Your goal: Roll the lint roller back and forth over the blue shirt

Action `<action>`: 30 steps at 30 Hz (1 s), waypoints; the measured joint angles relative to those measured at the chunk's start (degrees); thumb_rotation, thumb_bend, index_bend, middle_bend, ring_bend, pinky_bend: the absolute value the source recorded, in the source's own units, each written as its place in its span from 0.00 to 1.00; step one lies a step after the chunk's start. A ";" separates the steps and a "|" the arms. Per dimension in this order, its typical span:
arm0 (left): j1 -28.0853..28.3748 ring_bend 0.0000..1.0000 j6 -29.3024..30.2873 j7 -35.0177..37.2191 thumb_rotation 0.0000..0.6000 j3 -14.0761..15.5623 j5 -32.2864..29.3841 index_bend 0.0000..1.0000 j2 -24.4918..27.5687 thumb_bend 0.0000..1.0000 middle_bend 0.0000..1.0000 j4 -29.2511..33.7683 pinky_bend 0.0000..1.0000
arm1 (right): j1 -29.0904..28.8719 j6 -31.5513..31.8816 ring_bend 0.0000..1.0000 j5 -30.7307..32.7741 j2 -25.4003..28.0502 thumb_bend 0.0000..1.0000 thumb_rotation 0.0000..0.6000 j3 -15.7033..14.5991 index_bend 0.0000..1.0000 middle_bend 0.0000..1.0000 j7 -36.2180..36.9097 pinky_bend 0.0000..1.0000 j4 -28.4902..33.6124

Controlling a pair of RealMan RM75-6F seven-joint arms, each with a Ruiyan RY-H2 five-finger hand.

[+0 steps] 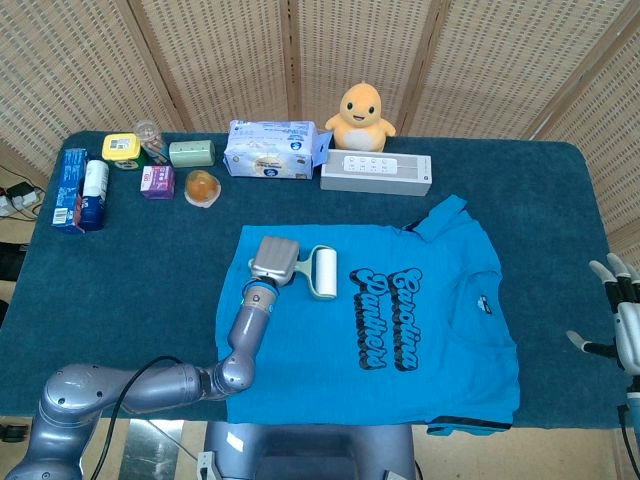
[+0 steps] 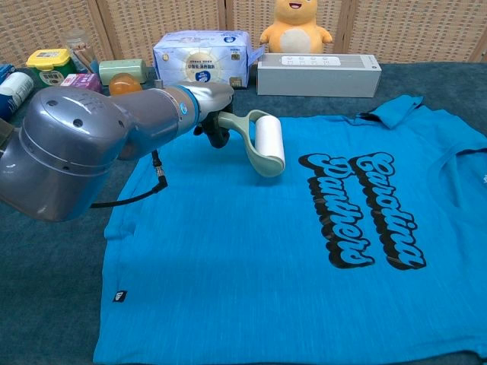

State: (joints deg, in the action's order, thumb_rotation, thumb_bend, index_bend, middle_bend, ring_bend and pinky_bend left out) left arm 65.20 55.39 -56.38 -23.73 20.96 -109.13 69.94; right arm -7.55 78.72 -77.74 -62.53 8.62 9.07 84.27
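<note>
The blue shirt (image 1: 420, 330) (image 2: 266, 251) with black lettering lies flat on the dark table. My left hand (image 1: 275, 260) (image 2: 209, 103) grips the pale green handle of the lint roller (image 1: 325, 273) (image 2: 268, 141). The white roll rests on the shirt's upper left part, just left of the lettering. My right hand (image 1: 620, 315) hangs off the table's right edge with its fingers spread, holding nothing; the chest view does not show it.
Along the table's back stand a tissue pack (image 1: 272, 150), a yellow plush toy (image 1: 360, 110), a white box (image 1: 376, 173), a green case (image 1: 191, 153), an orange cup (image 1: 202, 187) and small packets (image 1: 157, 181). Blue boxes (image 1: 70, 190) lie at the far left.
</note>
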 measured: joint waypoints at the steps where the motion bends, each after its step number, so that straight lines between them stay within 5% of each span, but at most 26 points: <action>1: 0.28 0.76 -0.11 -0.52 1.00 0.11 -0.77 0.98 0.12 0.69 0.94 0.13 0.97 | -0.01 -0.01 0.00 0.02 0.00 0.00 1.00 0.00 0.12 0.00 -0.02 0.00 0.02; 13: 4.46 0.76 0.16 -4.30 1.00 2.74 -4.57 0.98 -1.65 0.69 0.94 -3.15 0.97 | -0.03 -0.18 0.00 0.34 0.14 0.00 1.00 0.19 0.12 0.00 0.60 0.00 -0.21; 30: -0.50 0.76 2.88 -2.92 1.00 7.68 -2.92 0.98 3.11 0.69 0.94 0.42 0.97 | 0.10 0.21 0.00 -0.27 0.23 0.00 1.00 -0.13 0.12 0.00 0.09 0.00 0.53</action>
State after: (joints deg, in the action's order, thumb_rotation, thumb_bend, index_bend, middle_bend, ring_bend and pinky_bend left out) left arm 64.70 58.27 -59.31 -16.05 18.05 -106.02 70.36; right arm -7.46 78.93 -78.02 -62.30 8.49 9.16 84.80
